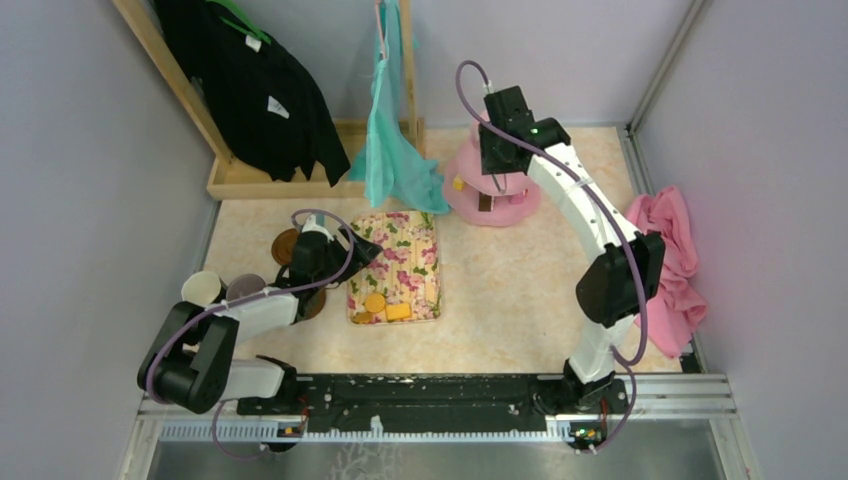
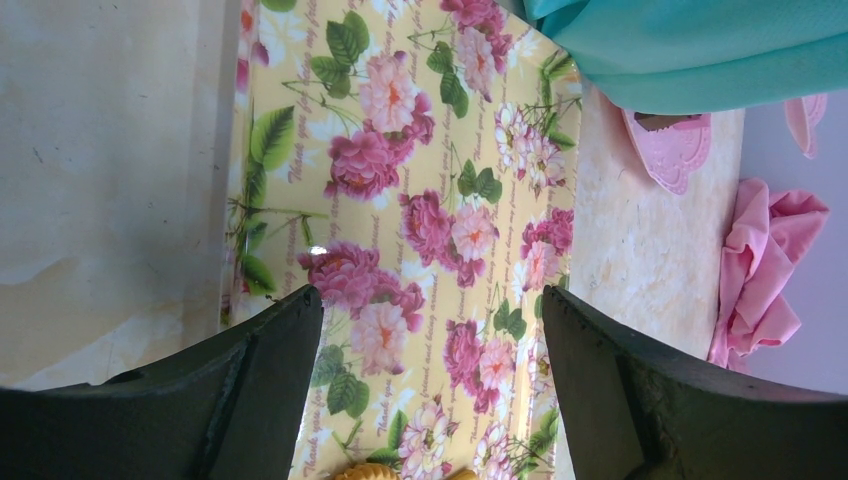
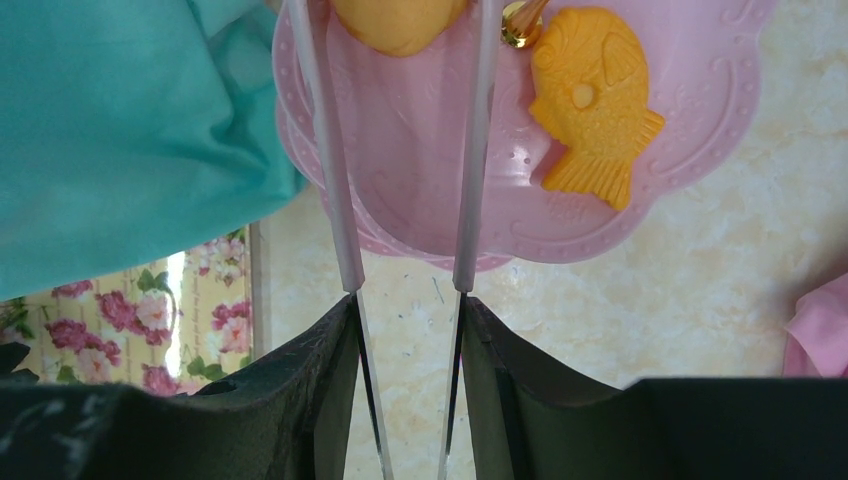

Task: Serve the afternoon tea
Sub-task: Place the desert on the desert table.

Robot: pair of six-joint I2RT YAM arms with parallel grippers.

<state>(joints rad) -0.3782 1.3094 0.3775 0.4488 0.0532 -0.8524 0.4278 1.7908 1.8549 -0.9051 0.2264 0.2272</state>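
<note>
The right pincer is closed on a pair of thin white tongs, one arm pressed against each finger, and the tongs run up the frame from it. Their tips, at the top edge of the right wrist view, sit either side of a rounded orange snack above a scalloped tier of the pink three-tier stand. Just right of the tips is a gold fitting. Beside that, a fish-shaped snack lies flat on the tier. A teal cloth fills the upper left

The left pincer stands wide open with nothing between its fingers, over a yellow tray printed with pink roses. Lines of script run among the flowers; "Thank you for" can be made out, and the rest is too small to read. At the bottom edge, between the fingers, the top of a golden snack shows on the tray

From above, the stand is at upper centre of the surface and the tray at middle left. A cream mug and a mauve-grey mug stand side by side at the far left, and a brown saucer shows just left of the left pincer. A black garment at upper left bears a white label, unreadable
</note>
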